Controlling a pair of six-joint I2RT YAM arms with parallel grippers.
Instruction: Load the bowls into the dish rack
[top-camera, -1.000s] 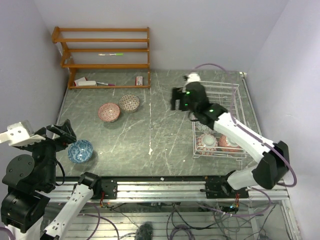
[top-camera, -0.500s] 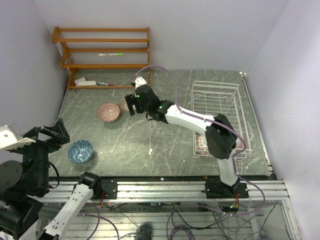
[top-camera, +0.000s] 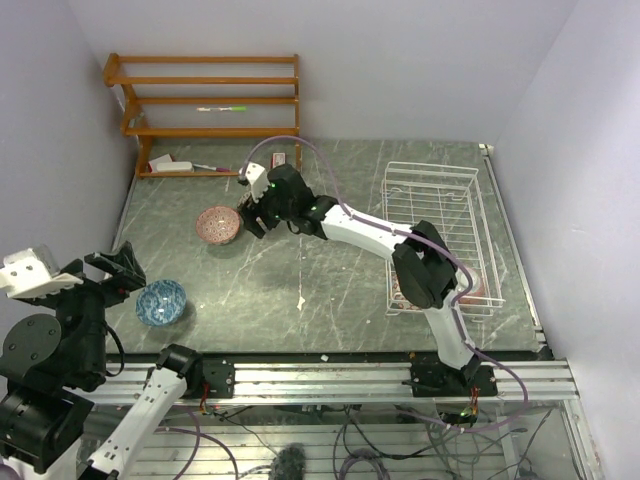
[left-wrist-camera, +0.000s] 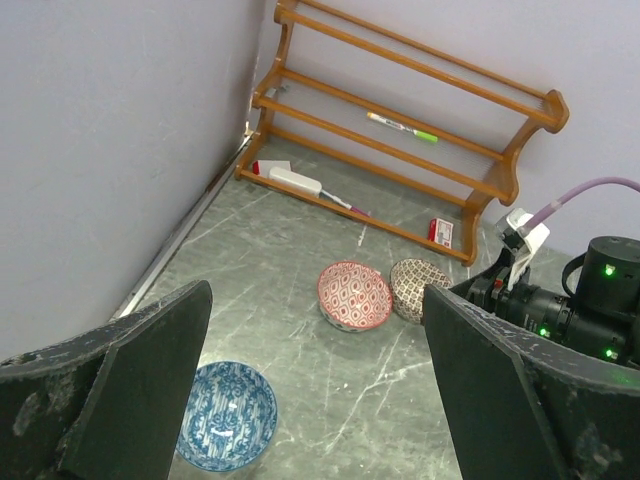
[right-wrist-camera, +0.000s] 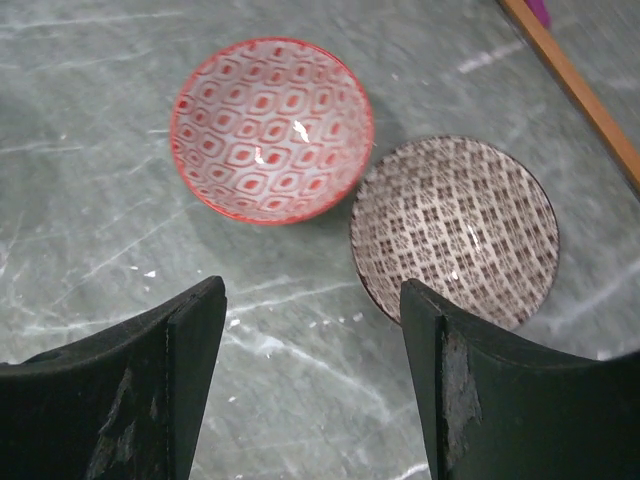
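Near the wooden shelf (top-camera: 160, 132), the right gripper (right-wrist-camera: 312, 292) hovers with fingers parted and empty by the red bowl (right-wrist-camera: 272, 128) and brown bowl (right-wrist-camera: 455, 230), while the left gripper (left-wrist-camera: 315, 298) gapes wide, holding nothing

Right gripper (right-wrist-camera: 312, 292) looking obliquely down at grey-green veined tabletop (right-wrist-camera: 90, 200). Two dark fingers (right-wrist-camera: 150, 390) in the lower corners, set apart, nothing between them but bare stone.

Two bowls upright beyond the fingertips:
- red bowl (right-wrist-camera: 272, 130), red-and-white lattice inside, upper left of centre.
- brown bowl (right-wrist-camera: 455, 230), brown-on-pale block pattern, to its lower right.

Rims very close; contact unclear.

Orange-brown wooden edge (right-wrist-camera: 575, 90) crosses the top right corner diagonally.
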